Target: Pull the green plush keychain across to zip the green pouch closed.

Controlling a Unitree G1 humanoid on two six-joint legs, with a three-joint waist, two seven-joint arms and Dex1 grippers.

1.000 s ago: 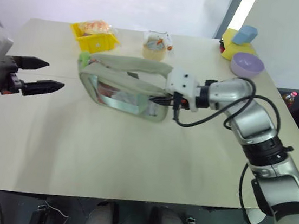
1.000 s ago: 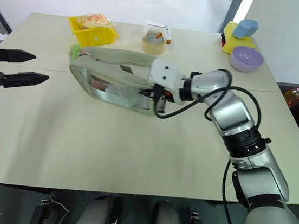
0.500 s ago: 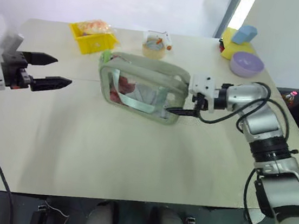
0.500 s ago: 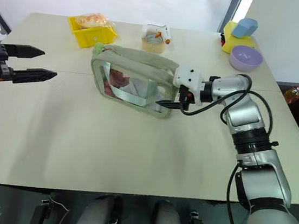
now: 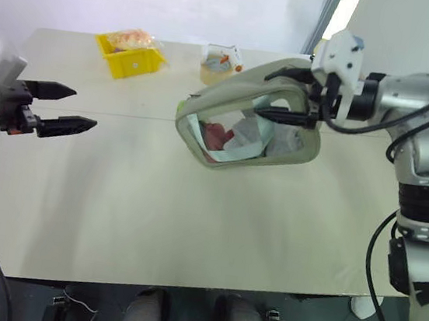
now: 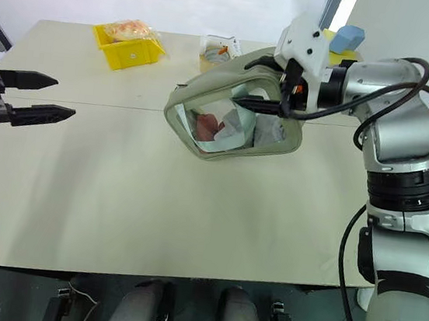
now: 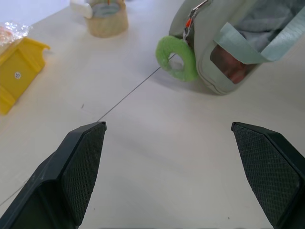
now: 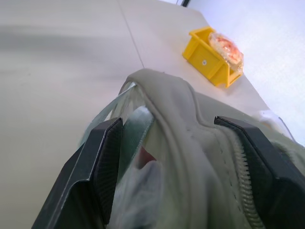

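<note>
The green pouch (image 5: pixel 229 137) is tipped up, its lower left corner near the table (image 5: pixel 153 216) and its right end raised. My right gripper (image 5: pixel 266 92) straddles that raised end. One finger lies across the clear window, the other over the zipped top edge (image 8: pixel 176 95), and it is shut on the pouch. The green plush keychain (image 7: pixel 177 58) hangs from the zip pull at the pouch's other end, resting by the table. My left gripper (image 5: pixel 76 108) hovers open over the table well to the left of the pouch, holding nothing.
A yellow bin (image 5: pixel 133 56) with a wrapped packet stands at the back left. A roll of tape (image 5: pixel 216 71) sits just behind the pouch. Yellow and blue items (image 6: pixel 347 40) stand at the back right behind my right arm.
My right gripper rose and drew right, its fingers spread around the pouch's end. The pouch slid right and its right end lifted off the table. The left gripper kept still.
</note>
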